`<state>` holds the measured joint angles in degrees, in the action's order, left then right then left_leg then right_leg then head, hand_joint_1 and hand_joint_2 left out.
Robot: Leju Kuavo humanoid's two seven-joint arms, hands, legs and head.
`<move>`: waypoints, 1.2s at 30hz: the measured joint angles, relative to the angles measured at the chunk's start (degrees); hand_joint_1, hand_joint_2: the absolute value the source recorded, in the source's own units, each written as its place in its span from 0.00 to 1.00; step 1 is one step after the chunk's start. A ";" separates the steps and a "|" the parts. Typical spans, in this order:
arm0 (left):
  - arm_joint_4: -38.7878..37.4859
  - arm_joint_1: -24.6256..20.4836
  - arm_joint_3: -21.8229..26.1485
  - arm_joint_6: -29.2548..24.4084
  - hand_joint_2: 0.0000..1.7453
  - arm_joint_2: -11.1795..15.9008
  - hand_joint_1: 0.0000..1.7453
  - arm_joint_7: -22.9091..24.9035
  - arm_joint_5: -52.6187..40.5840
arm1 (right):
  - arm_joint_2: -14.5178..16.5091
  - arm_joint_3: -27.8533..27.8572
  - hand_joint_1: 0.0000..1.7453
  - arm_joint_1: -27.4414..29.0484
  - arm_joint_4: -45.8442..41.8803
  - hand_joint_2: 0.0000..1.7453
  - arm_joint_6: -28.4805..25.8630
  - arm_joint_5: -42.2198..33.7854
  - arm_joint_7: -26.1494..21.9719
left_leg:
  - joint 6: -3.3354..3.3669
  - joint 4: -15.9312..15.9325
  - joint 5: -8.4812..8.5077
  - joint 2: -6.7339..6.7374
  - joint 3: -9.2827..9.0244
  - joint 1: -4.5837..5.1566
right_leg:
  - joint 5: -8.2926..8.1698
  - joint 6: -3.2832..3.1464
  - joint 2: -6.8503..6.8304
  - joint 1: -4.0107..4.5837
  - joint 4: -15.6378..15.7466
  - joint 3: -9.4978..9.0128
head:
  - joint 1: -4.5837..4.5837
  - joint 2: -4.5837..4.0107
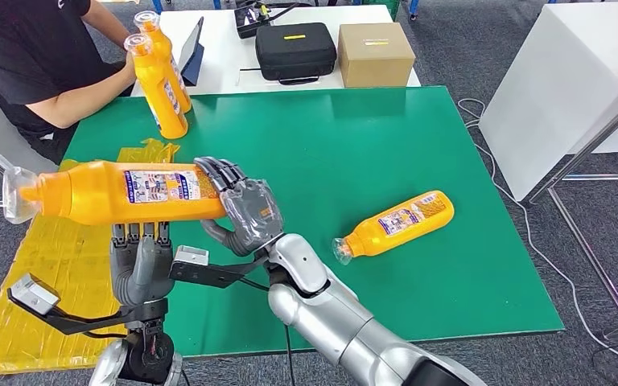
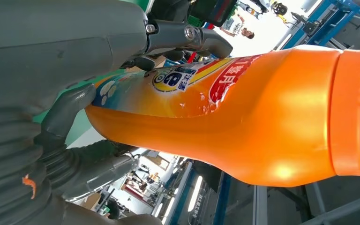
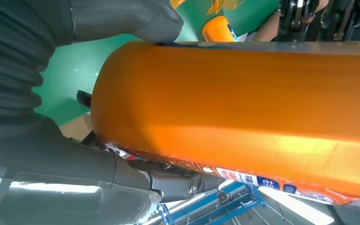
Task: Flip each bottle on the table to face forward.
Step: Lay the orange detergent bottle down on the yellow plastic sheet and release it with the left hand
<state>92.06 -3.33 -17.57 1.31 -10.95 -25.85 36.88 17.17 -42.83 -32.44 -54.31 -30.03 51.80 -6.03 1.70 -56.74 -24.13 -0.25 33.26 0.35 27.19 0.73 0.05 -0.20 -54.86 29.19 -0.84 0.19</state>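
Long orange plastic bottle (image 1: 121, 193) lying level above the green table mat (image 1: 330, 153), right hand (image 1: 245, 213) gripping its base, left hand (image 1: 139, 261) clasping its underside, second orange bottle (image 1: 394, 223) lying flat nearby

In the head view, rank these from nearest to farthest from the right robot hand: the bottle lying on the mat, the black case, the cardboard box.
From the right robot hand:
1. Lying bottle, on the mat's right side.
2. Black case, on the far white table.
3. Cardboard box, right of the case.
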 joint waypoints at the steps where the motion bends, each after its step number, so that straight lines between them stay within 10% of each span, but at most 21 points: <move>1: 0.00 -0.05 0.00 0.00 1.00 0.00 0.00 0.04 0.11 | 0.14 -0.20 1.00 -0.12 0.38 1.00 0.22 -0.03 0.17 | 0.00 0.00 0.00 0.00 0.00 0.00 | 0.00 0.00 0.00 -0.01 0.00 0.00 | 0.00 0.00; 34: 6.20 0.73 9.27 -16.24 1.00 -1.52 0.00 -5.64 -15.74 | 1.63 -12.25 1.00 4.98 -5.41 1.00 13.82 8.55 13.11 | 0.00 0.00 -0.01 0.05 0.06 0.00 | 0.01 -0.01 0.03 -0.05 0.00 0.14 | 0.01 0.00; 36: 6.20 0.79 9.32 -16.24 1.00 -1.56 0.36 -5.63 -15.74 | 1.56 -12.35 1.00 5.09 -5.58 1.00 13.83 8.55 13.12 | -0.01 0.00 -0.01 0.05 0.06 0.00 | 0.01 -0.01 0.03 -0.04 0.00 0.14 | 0.01 0.00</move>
<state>98.26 -2.54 -8.26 -14.93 -12.51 -31.47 21.14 18.73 -55.19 -27.35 -59.89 -16.20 60.35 7.09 1.70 -56.73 -24.14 -0.20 33.32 0.34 27.20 0.72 0.08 -0.23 -54.85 29.34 -0.83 0.19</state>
